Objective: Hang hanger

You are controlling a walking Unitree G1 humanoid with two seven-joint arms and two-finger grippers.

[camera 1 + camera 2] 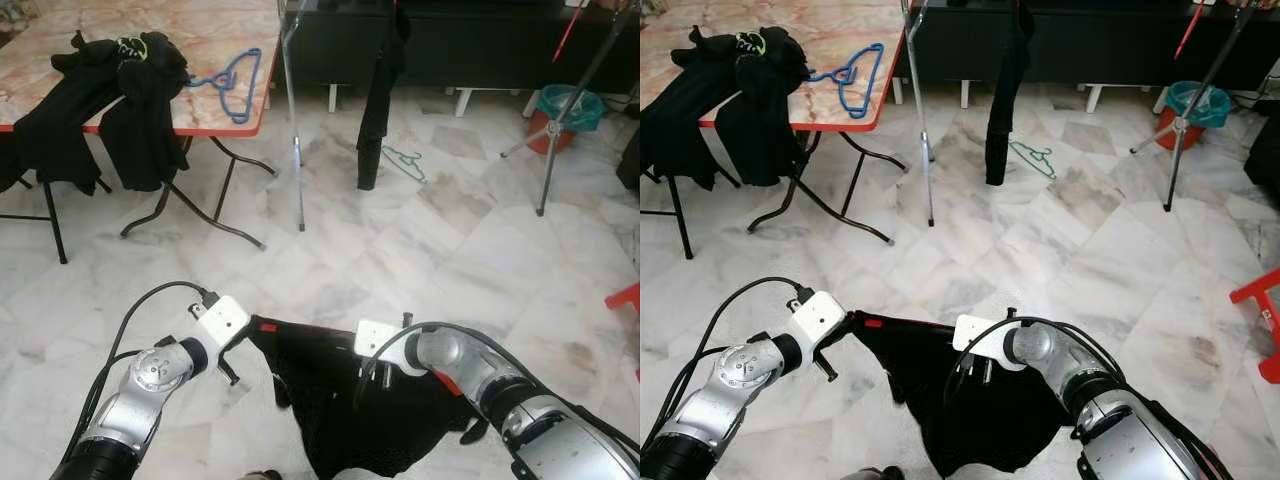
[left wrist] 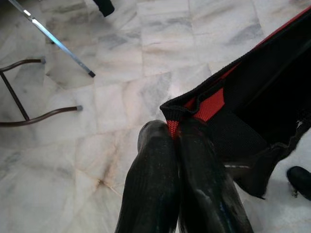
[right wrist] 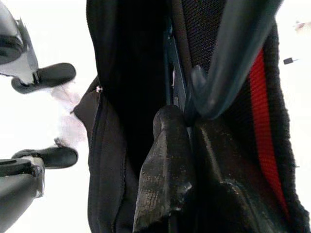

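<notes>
The left gripper [image 2: 176, 133] is clenched on the red-trimmed edge of the black garment [image 1: 350, 400], and the right gripper [image 3: 187, 121] is clenched on the dark hanger [image 3: 228, 63] together with the cloth, low before the robot and well apart from the clothes rack [image 1: 292, 130]. I judge the risk is slipping: the left fingers [image 2: 150, 184] pinch only a thin corner. If the arms pull apart while carrying, the garment may slide off the hanger onto the marble floor [image 1: 420, 260].

Both silver arms reach forward and bend inward toward each other. The left gripper [image 2: 175, 141] is clamped on the edge of the garment [image 1: 370, 420]. The right gripper [image 3: 187, 121] is pinched on the dark hanger, a dark hook just beside its fingertips.
</notes>
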